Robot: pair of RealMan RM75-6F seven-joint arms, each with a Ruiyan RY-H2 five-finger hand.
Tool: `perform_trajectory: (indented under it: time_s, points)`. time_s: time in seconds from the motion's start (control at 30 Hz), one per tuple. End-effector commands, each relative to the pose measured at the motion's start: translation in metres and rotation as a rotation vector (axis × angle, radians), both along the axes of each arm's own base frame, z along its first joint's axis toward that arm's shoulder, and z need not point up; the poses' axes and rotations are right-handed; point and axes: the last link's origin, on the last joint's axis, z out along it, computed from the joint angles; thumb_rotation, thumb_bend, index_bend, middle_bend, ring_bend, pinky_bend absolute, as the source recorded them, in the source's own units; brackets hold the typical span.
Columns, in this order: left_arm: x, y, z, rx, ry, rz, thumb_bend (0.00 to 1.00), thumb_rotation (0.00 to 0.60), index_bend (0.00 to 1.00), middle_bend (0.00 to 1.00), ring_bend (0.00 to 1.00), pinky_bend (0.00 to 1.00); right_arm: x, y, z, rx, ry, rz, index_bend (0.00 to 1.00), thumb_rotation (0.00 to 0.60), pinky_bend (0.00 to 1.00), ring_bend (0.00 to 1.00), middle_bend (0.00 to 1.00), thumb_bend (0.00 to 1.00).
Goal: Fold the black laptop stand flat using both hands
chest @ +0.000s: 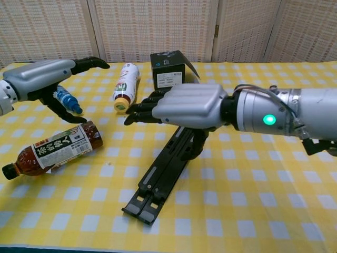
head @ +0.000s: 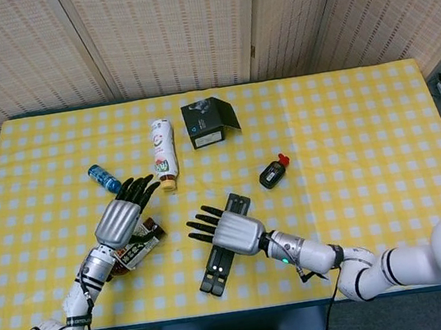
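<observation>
Stand status: black laptop stand (chest: 167, 171) lies on the tabletop (head: 368, 151) near my front edge, its two rails side by side and touching, looks folded flat or very close to it. So I judge the fold step as essentially done; what's left is confirming the rails are fully collapsed, then lifting clear. Right hand (chest: 184, 108) hovers over the stand's far half, palm down, fingers extended and slightly spread, pointing toward my left. In chest view the thumb side drops toward the rail underneath, but I can't tell if it's touching or pinching the stand, so I can't say if it holds anything. Next move calls for a straight lift of the right hand without dragging the rails apart; if the stand springs open, both hands go back on it. Left hand (head: 121, 219) is well apart from the stand, off to my left, fingers spread and holding nothing, hanging above the brown tea bottle (chest: 50, 149) that lies on its side. It isn't contributing to the stand right now. Further out: small blue bottle (head: 105, 179) just past the left hand, white bottle (head: 163, 149) lying down, a small black-and-red item (head: 273, 173) on the right side of the stand, and the black box (head: 207, 122) at the far end.
</observation>
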Motion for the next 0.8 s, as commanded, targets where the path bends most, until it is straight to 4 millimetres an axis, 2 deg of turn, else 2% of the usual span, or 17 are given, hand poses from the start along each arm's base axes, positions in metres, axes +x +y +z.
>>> perform_trajectory:
  time_s: [0.03,0.17,0.27,0.43,0.5,0.6,0.8]
  points:
    - [-0.005,-0.001,0.016,0.051,-0.012,0.039,0.21,0.600,0.00,0.00,0.00,0.00,-0.027,0.008,0.048,-0.129,-0.115,-0.117,0.00,0.600,0.00,0.10,0.02,0.25]
    - [-0.019,-0.004,0.042,0.143,-0.006,0.090,0.21,0.600,0.00,0.00,0.00,0.00,-0.058,0.021,0.091,-0.239,-0.176,-0.228,0.04,0.600,0.01,0.17,0.14,0.25]
    - [-0.032,-0.011,0.060,0.218,-0.002,0.137,0.22,0.600,0.00,0.00,0.00,0.00,-0.086,0.035,0.119,-0.275,-0.216,-0.363,0.07,0.600,0.04,0.20,0.18,0.25]
    - [-0.053,-0.029,0.079,0.276,0.021,0.217,0.22,0.600,0.00,0.00,0.00,0.00,-0.127,0.050,0.151,-0.369,-0.218,-0.477,0.07,0.600,0.05,0.20,0.17,0.26]
    - [-0.067,-0.041,0.089,0.294,0.038,0.264,0.22,0.600,0.00,0.00,0.00,0.00,-0.150,0.061,0.167,-0.438,-0.211,-0.533,0.07,0.600,0.05,0.20,0.15,0.25]
    - [-0.083,-0.059,0.100,0.315,0.042,0.321,0.24,0.600,0.00,0.00,0.00,0.00,-0.174,0.077,0.184,-0.504,-0.227,-0.598,0.06,0.600,0.05,0.19,0.13,0.25]
    - [-0.104,-0.101,0.111,0.364,0.037,0.384,0.25,0.600,0.04,0.00,0.00,0.00,-0.216,0.112,0.204,-0.607,-0.279,-0.713,0.03,0.600,0.05,0.14,0.09,0.25]
